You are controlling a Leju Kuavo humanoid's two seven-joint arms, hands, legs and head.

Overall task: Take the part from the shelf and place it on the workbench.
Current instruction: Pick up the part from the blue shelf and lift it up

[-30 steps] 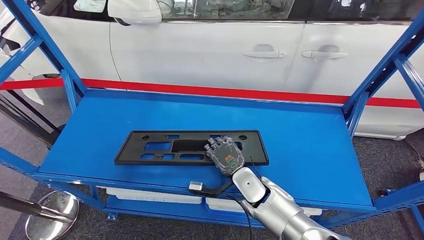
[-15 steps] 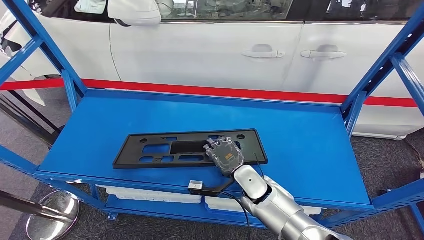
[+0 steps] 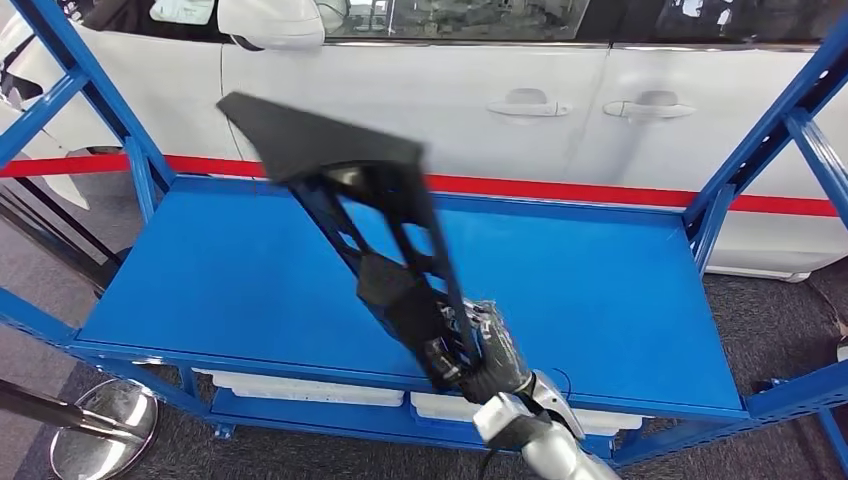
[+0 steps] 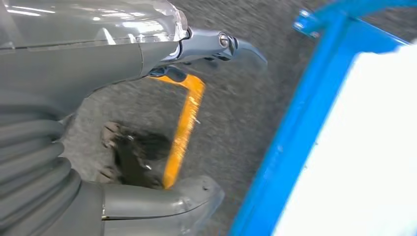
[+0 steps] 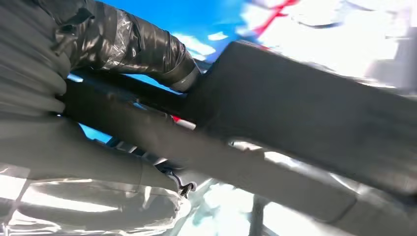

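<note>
The right hand (image 3: 490,355) grips the black part (image 3: 375,225) by its near end, lifted clear above the blue shelf (image 3: 620,290) (far end high); carry it slowly, wrist firm, because the long piece can swing against the posts.

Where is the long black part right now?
In the head view, the black part is up in the air over the blue shelf, held at its lower end by the right hand and slanting up toward the white car.
</note>
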